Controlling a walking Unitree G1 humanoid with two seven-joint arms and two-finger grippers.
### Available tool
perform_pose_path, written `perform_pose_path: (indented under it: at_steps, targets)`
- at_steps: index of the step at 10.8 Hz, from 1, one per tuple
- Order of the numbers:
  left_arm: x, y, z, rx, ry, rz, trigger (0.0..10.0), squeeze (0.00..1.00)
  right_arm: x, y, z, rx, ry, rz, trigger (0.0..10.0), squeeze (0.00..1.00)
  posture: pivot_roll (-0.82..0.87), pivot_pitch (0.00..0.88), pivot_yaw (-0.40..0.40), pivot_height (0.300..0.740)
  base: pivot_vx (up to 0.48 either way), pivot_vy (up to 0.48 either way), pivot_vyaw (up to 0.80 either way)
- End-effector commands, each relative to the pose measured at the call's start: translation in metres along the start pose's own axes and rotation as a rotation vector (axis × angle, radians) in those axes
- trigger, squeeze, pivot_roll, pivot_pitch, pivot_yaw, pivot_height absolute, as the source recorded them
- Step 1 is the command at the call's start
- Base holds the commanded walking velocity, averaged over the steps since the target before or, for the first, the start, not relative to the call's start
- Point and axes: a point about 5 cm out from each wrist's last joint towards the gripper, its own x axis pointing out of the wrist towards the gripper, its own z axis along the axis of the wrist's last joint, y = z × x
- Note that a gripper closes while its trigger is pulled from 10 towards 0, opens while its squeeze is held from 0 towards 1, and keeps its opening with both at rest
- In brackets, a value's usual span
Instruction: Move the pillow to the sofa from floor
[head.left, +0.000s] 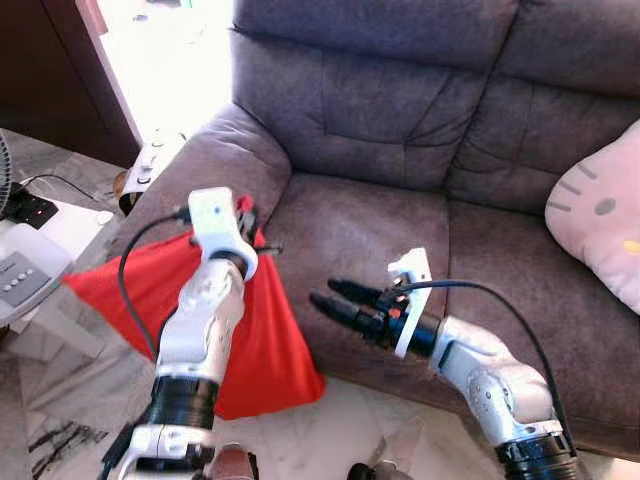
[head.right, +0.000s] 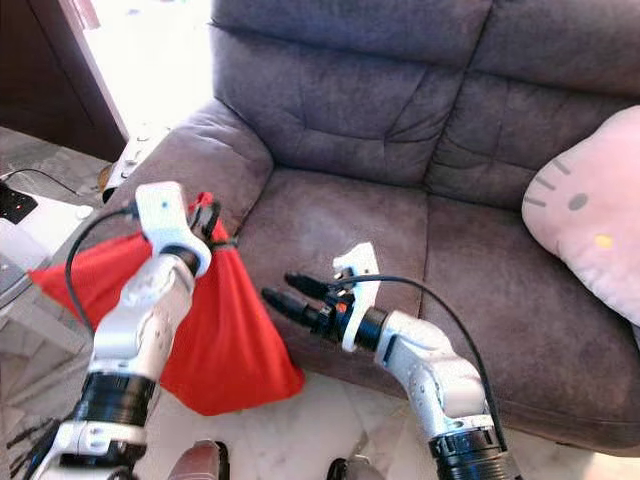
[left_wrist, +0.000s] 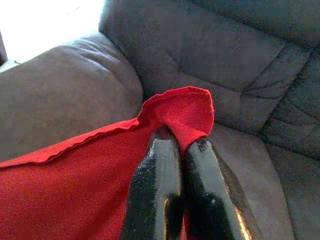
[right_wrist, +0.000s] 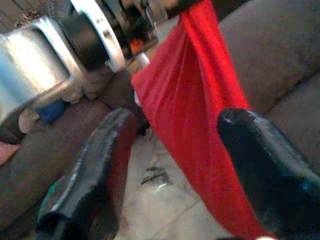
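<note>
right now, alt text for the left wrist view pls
The left gripper, its two black fingers shut, pinches a corner of the red fabric pillow beside the rounded armrest of the grey-brown sofa.

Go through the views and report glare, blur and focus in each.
Left eye view: daylight blows out the floor beyond the sofa; the rest is sharp except for slight motion blur on the arms and grippers. Left wrist view: the same washed-out white in one corner; the left gripper pinching the red pillow is crisp. Right wrist view: soft and smeared, the right gripper fingers out of focus.
</note>
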Motion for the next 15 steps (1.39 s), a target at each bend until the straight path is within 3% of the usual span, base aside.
perform_pose_path:
  at_steps: [1,2,3,5,7,8,10,11,12,13,15]
  targets:
    - [0.004,-0.025,0.03,0.014,-0.121,-0.118,10.0,0.0,0.002,0.011,-0.001,-0.004,0.015,0.033,10.0,1.0,0.11,0.176,-0.07,0.703,0.0,0.0,0.0]
    - [0.004,-0.027,0.024,0.016,-0.093,-0.135,10.0,0.0,0.007,0.023,0.002,-0.011,0.006,0.075,10.0,1.0,0.11,0.18,-0.071,0.703,0.0,0.0,0.0]
    - [0.004,-0.033,0.02,-0.001,-0.069,-0.15,10.0,0.0,0.013,0.033,0.002,-0.029,0.01,0.108,10.0,0.0,0.11,0.185,-0.069,0.703,0.0,0.0,0.0]
    - [0.002,-0.048,0.017,-0.004,-0.043,-0.26,10.0,0.0,0.015,0.031,-0.002,-0.003,0.015,0.083,10.0,0.0,0.12,0.188,-0.068,0.703,0.0,0.0,0.0]
    - [0.003,-0.056,0.017,-0.028,-0.035,-0.295,10.0,0.0,0.014,0.033,-0.002,-0.002,0.022,0.092,10.0,0.0,0.11,0.195,-0.069,0.703,0.0,0.0,0.0]
    - [0.004,-0.064,0.029,-0.089,-0.038,-0.339,10.0,0.0,0.014,0.031,-0.003,-0.033,0.032,0.062,10.0,0.0,0.12,0.201,-0.064,0.703,0.0,0.0,0.0]
    - [-0.005,-0.072,0.04,-0.048,-0.03,-0.46,10.0,0.0,0.015,0.025,-0.002,-0.066,0.027,0.026,10.0,0.0,0.13,0.204,-0.057,0.703,0.0,0.0,0.0]
    - [-0.009,-0.07,0.047,-0.019,-0.037,-0.491,10.0,0.0,0.013,0.014,0.003,-0.089,0.001,-0.049,10.0,0.0,0.13,0.206,-0.054,0.703,0.0,0.0,0.0]
    - [-0.01,-0.063,0.055,0.017,-0.044,-0.492,10.0,0.0,0.006,-0.011,0.012,-0.111,-0.049,-0.23,10.0,0.0,0.14,0.204,-0.052,0.703,0.0,0.0,0.0]
    - [-0.01,-0.058,0.062,0.024,-0.05,-0.488,10.0,0.0,0.001,-0.024,0.02,-0.099,-0.086,-0.308,10.0,0.0,0.14,0.203,-0.051,0.703,0.0,0.0,0.0]
    - [-0.009,-0.055,0.079,0.004,-0.069,-0.523,10.0,0.0,-0.004,-0.033,0.027,-0.173,-0.079,-0.318,10.0,0.0,0.14,0.198,-0.046,0.703,0.0,0.0,0.0]
